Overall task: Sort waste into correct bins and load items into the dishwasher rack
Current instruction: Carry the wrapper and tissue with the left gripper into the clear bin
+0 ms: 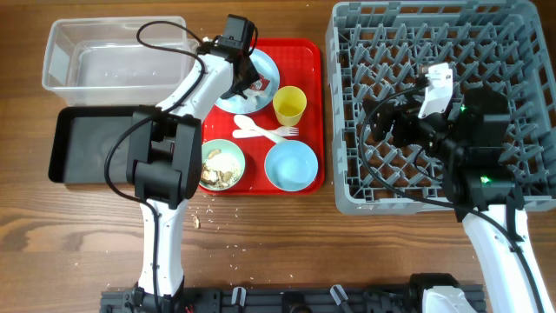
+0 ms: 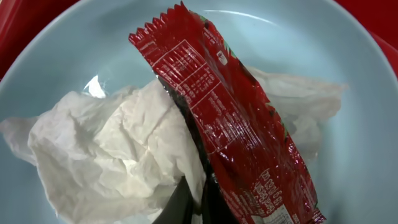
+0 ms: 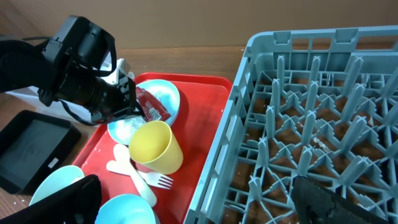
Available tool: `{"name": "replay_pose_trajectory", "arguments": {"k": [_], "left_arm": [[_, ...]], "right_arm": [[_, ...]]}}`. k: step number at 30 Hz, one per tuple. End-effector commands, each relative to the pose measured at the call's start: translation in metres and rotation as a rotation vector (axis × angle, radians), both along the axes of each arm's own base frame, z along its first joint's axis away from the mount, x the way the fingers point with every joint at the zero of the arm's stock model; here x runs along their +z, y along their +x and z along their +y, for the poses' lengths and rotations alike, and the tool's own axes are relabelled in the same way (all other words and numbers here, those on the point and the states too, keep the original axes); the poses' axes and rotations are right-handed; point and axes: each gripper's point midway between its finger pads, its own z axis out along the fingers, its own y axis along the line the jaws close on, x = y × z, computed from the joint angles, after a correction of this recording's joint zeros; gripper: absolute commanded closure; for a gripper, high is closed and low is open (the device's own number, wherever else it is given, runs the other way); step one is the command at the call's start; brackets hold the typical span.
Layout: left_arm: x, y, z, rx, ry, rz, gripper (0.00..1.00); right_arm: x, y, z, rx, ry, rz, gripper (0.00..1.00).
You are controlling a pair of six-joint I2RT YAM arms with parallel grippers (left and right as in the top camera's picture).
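Observation:
My left gripper (image 2: 199,199) is down on the light blue plate (image 2: 348,50), shut on the red sauce packet (image 2: 230,124). The crumpled white napkin (image 2: 93,155) lies beside and under the packet, and a fold of it shows between the fingers. In the overhead view the plate (image 1: 261,78) sits at the back of the red tray (image 1: 308,61). A yellow cup (image 1: 289,104), white spoon (image 1: 252,130), fork (image 1: 282,132), a bowl with food scraps (image 1: 222,165) and an empty bowl (image 1: 290,165) share the tray. My right gripper (image 1: 395,122) hangs open over the grey rack (image 1: 434,52), holding nothing.
A clear tub (image 1: 104,56) stands at the back left, with a black tray (image 1: 91,143) in front of it. Crumbs (image 1: 198,222) lie on the wooden table near the left arm's base. The rack's upright pegs (image 3: 311,106) rise well below my right fingers.

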Motion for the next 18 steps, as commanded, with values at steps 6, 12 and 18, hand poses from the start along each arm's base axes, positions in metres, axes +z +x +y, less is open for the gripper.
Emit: {"name": "replay_pose_trajectory", "arguments": {"k": [6, 12, 18], "left_arm": [[0.125, 0.021, 0.009, -0.067, -0.024, -0.225, 0.96], [0.209, 0.006, 0.074, 0.046, -0.030, -0.333, 0.96], [0.168, 0.014, 0.191, 0.267, 0.011, -0.253, 0.96]], "right_arm": [[0.011, 0.003, 0.002, 0.011, 0.023, -0.015, 0.00], [0.011, 0.003, 0.002, 0.011, 0.022, -0.015, 0.00], [0.011, 0.004, 0.002, 0.010, 0.022, -0.017, 0.00]]}}
